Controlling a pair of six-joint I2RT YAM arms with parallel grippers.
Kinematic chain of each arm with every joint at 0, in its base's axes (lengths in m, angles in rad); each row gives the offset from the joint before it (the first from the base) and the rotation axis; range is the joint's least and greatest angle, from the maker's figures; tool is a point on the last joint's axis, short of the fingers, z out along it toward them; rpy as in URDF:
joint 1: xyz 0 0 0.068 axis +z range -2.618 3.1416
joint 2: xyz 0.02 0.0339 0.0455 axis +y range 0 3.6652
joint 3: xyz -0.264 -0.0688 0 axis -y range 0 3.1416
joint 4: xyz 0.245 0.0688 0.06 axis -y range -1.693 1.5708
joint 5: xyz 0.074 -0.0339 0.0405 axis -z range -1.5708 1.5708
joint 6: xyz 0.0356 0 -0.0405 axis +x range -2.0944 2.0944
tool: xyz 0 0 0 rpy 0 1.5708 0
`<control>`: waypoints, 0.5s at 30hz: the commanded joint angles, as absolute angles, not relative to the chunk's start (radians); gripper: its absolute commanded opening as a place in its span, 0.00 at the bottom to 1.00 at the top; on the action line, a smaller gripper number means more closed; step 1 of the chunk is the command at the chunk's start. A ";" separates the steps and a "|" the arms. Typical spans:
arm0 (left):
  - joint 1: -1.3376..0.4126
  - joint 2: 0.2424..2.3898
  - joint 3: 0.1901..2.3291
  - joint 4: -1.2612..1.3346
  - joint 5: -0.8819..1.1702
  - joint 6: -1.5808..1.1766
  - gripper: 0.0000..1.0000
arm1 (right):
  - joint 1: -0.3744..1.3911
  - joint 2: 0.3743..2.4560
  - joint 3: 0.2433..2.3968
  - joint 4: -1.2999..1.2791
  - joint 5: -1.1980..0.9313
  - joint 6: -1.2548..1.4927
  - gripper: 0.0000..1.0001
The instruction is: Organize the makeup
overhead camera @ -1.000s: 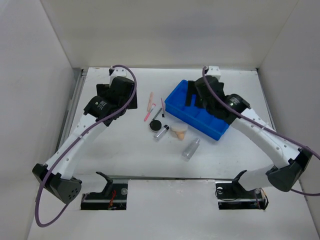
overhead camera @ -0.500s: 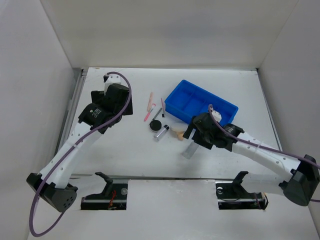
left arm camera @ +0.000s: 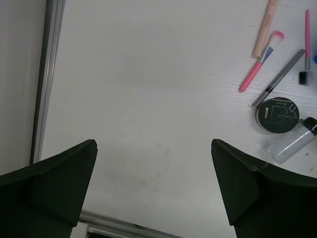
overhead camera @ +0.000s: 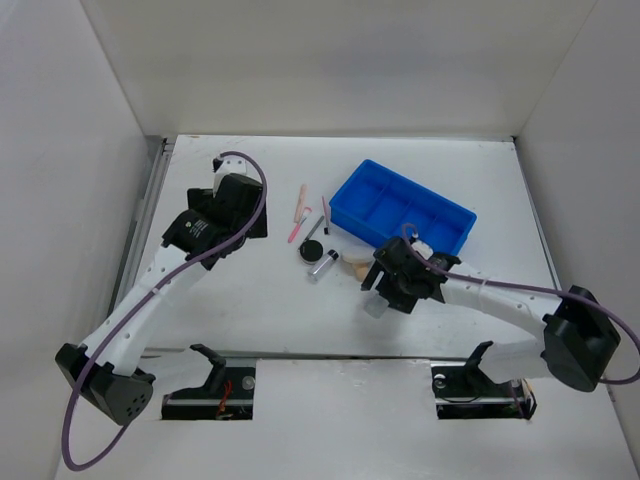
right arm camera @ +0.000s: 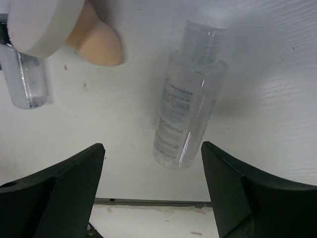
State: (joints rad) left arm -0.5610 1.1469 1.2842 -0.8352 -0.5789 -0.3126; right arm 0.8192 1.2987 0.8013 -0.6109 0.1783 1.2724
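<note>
A: Noting the right gripper (right arm camera: pixel 152 148) low over the bottle (right arm camera: pixel 188 99). Fingers spread wide, one either side of its lower body, gripping nothing. A gap shows on both sides, narrower on one.

B: Where is the bottle?

A: Flat on its side on the table (overhead camera: pixel 260 300), nearest the arms of all the makeup, just beside the sponge (right arm camera: pixel 99 47). Tray (overhead camera: pixel 372 166) lies beyond, near but apart.

B: How will it handle?

A: My guess: light, clear plastic, stiff enough for a firm pinch. Smooth and round, so it may roll or squirt out if caught off-centre. Contents hard to tell.

B: Best hold?

A: Across the straight body, about the printed label, fingers square to its long axis. Avoid the narrower neck end; less surface there. Sponge looks soft and sits close, so keep the finger on that side off it.

B: Left gripper (left arm camera: pixel 153 144)?

A: Fully spread, empty, over bare table, well apart from the compact (left arm camera: pixel 277 115) and pink stick (left arm camera: pixel 257 74)
</note>
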 commanded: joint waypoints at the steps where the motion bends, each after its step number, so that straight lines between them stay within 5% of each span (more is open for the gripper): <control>1: -0.560 1.123 1.273 -0.825 -0.577 -0.301 1.00 | 0.825 1.334 0.805 -0.583 0.212 1.304 0.85; 10: -0.560 1.132 1.255 -0.807 -0.577 -0.291 1.00 | 0.825 1.427 0.834 -0.601 0.261 1.304 0.85; 15: -0.560 1.132 1.246 -0.807 -0.568 -0.291 1.00 | 0.825 1.482 0.854 -0.592 0.281 1.286 0.73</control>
State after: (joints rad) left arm -0.5610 1.1469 1.2594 -0.8230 -0.5713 -0.3035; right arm 0.8196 1.4643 0.8085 -0.6140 0.2436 1.2877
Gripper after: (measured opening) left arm 0.997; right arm 0.744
